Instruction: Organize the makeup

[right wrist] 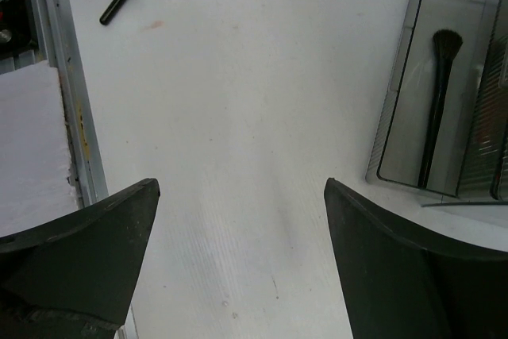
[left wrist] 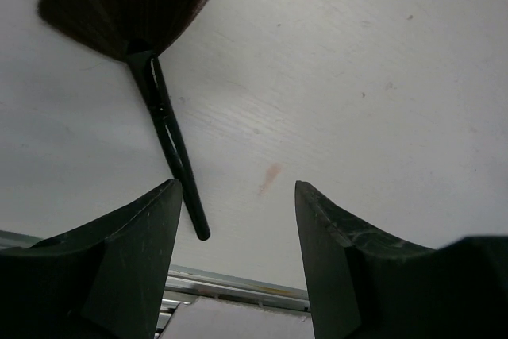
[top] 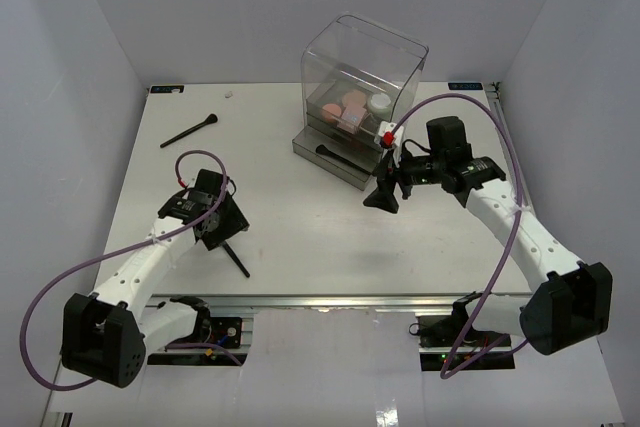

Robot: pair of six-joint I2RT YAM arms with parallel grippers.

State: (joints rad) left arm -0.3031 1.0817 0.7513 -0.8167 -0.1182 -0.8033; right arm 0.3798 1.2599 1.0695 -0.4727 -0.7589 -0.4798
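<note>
Left wrist view, operator speaking: a fan brush (left wrist: 169,144) lies flat on the white worktop (left wrist: 381,77). Its black bristles spread wide at the far end, and its thin black handle runs back toward my left gripper (left wrist: 236,190). The fingers (left wrist: 135,260) stand well apart with nothing between them, and the handle's tip sits just beside one of them.

Desk: How will it handle?

Operator: Light, I'd judge. The handle looks stiff and glossy and could slip or roll, and the soft bristles would crush. I would pinch the handle about midway, across its width, and keep clear of the fan.

Desk: And the rest of the makeup?

Operator: From the top camera, a second brush (top: 190,132) lies near the far left corner, well apart from both arms. Inside the clear box (top: 400,57) sit pink compacts (top: 341,105) and a pale round jar (top: 380,102), though through the plastic I can't tell them apart with any certainty. At its foot a smoky drawer (right wrist: 386,117) stands pulled out, with one black brush (right wrist: 436,93) lying lengthwise in it.

Desk: Right side?

Operator: My right gripper (right wrist: 242,188) hovers over bare worktop just beside that drawer, its fingers (right wrist: 87,252) wide and holding nothing.
</note>
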